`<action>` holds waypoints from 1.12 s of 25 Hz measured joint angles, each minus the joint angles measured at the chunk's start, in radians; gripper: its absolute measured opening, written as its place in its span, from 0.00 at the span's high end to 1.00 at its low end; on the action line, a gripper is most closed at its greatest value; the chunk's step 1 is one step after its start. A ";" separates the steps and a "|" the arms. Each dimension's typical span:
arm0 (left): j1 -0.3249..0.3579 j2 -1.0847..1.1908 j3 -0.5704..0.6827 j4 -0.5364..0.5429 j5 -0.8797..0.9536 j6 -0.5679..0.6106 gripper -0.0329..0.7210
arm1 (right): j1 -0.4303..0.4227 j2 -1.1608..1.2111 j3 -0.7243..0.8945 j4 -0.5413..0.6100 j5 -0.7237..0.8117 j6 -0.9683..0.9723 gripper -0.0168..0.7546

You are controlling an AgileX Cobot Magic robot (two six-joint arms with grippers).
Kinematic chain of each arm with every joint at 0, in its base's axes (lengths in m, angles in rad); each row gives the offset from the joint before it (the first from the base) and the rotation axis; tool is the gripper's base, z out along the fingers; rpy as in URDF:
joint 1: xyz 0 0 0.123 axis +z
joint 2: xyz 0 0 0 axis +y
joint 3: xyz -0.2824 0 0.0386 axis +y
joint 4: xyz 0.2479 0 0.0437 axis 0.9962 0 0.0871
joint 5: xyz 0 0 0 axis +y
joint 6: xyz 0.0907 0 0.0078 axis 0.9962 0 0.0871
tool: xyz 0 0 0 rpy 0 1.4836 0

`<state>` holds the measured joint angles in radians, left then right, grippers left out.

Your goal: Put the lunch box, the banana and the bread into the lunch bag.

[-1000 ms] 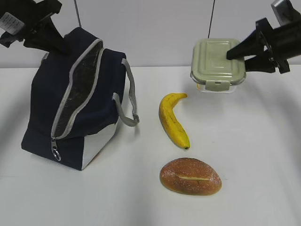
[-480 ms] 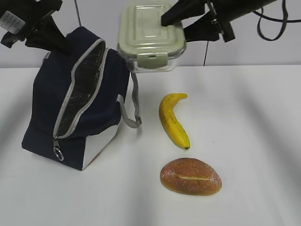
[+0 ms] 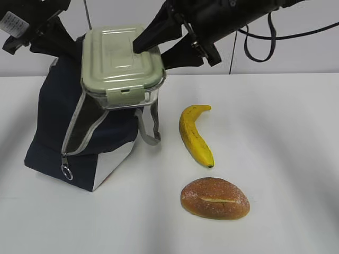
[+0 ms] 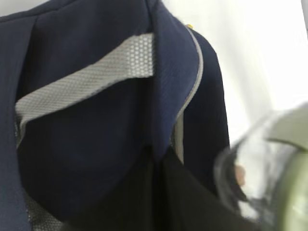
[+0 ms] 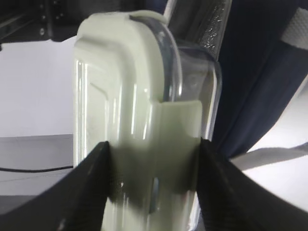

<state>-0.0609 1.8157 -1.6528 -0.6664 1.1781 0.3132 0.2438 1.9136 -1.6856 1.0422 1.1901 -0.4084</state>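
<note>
1. Lunch box, a small see-through box with a pale green clip-on lid, is up in the air over the open top of the bag, tilted with its lid facing the camera.
2. The right gripper, black, squeezes the lunch box between its 2 fingers, 1 on each side.
3. The lunch bag is dark blue cloth with a white bottom part, grey straps and a grey zipper. It stands on the white table, unzipped.
4. The left gripper, also black, is pinched shut on the cloth at the bag's top back edge.
5. The yellow curved banana lies on the table right of the bag.
6. The brown oval bread roll lies just in front of the banana, not touching it.
</note>
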 joint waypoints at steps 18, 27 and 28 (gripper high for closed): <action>0.000 0.000 0.000 -0.010 0.027 0.000 0.96 | 0.125 0.080 -0.058 -0.312 -0.284 0.243 0.48; 0.000 0.000 0.000 -0.007 0.029 0.000 0.96 | 0.236 0.216 -0.176 -0.382 -0.353 0.349 0.48; 0.000 0.000 0.000 -0.004 0.028 0.000 0.96 | 0.245 0.237 -0.194 -0.382 -0.361 0.362 0.48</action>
<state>-0.0609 1.8157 -1.6528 -0.6707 1.2058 0.3132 0.4888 2.1502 -1.8794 0.6604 0.8290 -0.0462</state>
